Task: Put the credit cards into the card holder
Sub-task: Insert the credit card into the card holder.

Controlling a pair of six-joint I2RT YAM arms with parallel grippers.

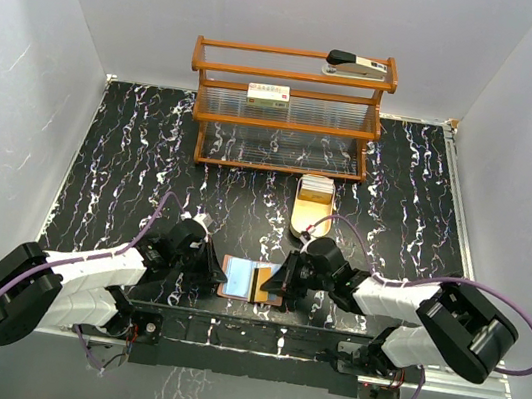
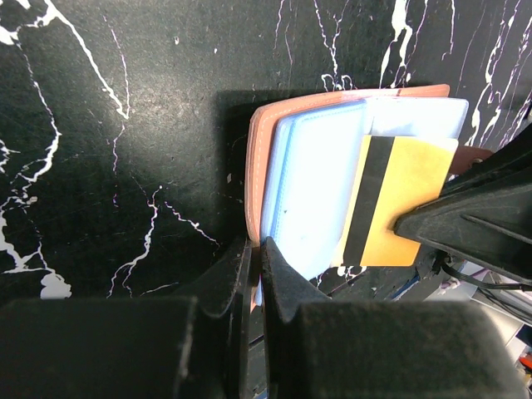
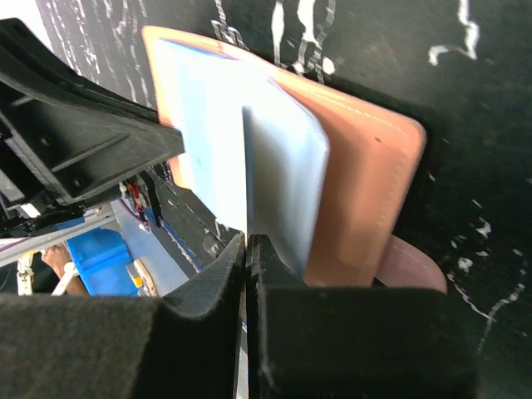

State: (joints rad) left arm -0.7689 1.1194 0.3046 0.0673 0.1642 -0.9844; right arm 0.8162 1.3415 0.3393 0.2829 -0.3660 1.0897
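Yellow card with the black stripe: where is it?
The yellow card sits over the right half of the card holder in the left wrist view, pinched by the right pincer.

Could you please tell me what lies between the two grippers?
The open card holder lies between the left gripper and the right gripper, which holds a yellow card over its pockets; the top external and left wrist views show this.

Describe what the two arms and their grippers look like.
The left arm and right arm share white link shells and bulky black joint housings. A purple cable loops along each. The left gripper and right gripper are matte black with blocky fingers.
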